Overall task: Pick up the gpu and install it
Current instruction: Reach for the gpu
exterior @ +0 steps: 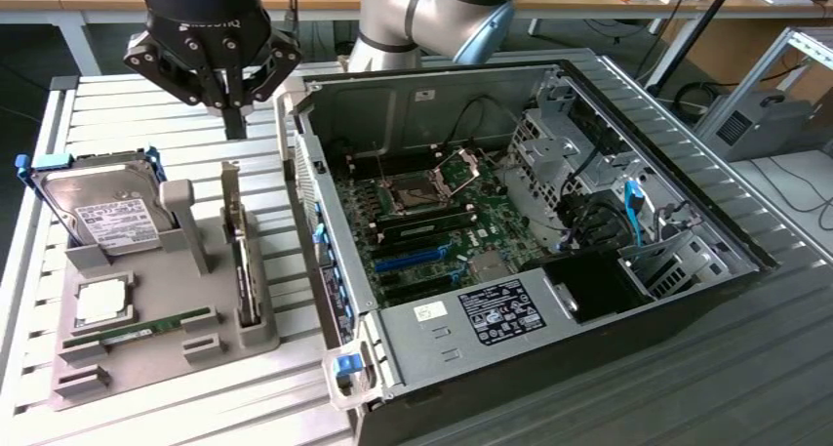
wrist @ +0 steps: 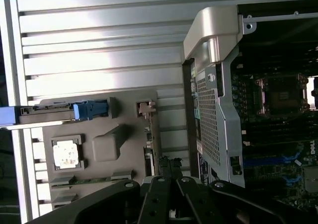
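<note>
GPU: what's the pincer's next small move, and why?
Probably open the pincer. It hangs above the grey holder tray with its fingers together and empty, while the gpu stands on edge in its slot, untouched. Closed fingers could not straddle the card.

My arm (exterior: 430,17) runs off the top edge of the exterior view, so its upper part is lost. The graphics card (exterior: 234,233) stands on edge in the grey tray (exterior: 156,368). I see only its thin rim, and both faces are hidden. In the wrist view one end of the card disappears behind my gripper (wrist: 166,162), which the frame edge cuts off. The hard drive (exterior: 101,212) has label print too small to read. The near corner of the computer case (exterior: 625,368) is cut by the bottom edge of the exterior view.
</note>
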Controlling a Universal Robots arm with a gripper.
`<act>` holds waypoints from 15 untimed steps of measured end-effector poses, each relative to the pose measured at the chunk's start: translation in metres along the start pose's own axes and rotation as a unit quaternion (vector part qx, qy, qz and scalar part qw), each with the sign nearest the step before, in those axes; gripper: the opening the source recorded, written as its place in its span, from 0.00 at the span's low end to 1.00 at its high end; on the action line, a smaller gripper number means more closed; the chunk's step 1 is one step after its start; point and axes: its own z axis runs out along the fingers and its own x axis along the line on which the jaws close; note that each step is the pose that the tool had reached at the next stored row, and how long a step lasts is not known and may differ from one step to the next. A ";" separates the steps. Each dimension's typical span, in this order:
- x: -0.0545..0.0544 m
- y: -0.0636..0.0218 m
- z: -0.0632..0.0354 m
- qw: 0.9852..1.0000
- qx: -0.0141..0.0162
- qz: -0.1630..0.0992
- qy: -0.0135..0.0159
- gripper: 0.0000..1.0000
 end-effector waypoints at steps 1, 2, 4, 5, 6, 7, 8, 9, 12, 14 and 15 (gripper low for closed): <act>0.001 -0.0010 0.0000 1.000 0.000 0.000 0.000 0.11; 0.002 -0.0023 -0.0001 1.000 0.000 0.000 0.000 0.11; 0.004 -0.0069 -0.0002 1.000 0.000 0.000 0.000 0.11; 0.007 -0.0114 -0.0006 1.000 0.000 0.000 0.000 0.11; 0.009 -0.0160 -0.0008 1.000 0.000 0.000 0.000 0.11; 0.009 -0.0184 -0.0009 1.000 -0.001 0.000 0.000 0.11; 0.010 -0.0215 -0.0011 1.000 -0.001 0.000 0.000 0.11; 0.010 -0.0249 -0.0013 1.000 -0.001 0.000 0.000 0.11; 0.011 -0.0349 -0.0017 1.000 -0.001 0.000 0.000 0.11; 0.013 -0.0410 -0.0021 1.000 -0.001 0.000 0.000 0.11; 0.014 -0.0424 -0.0021 1.000 -0.001 0.000 0.000 0.11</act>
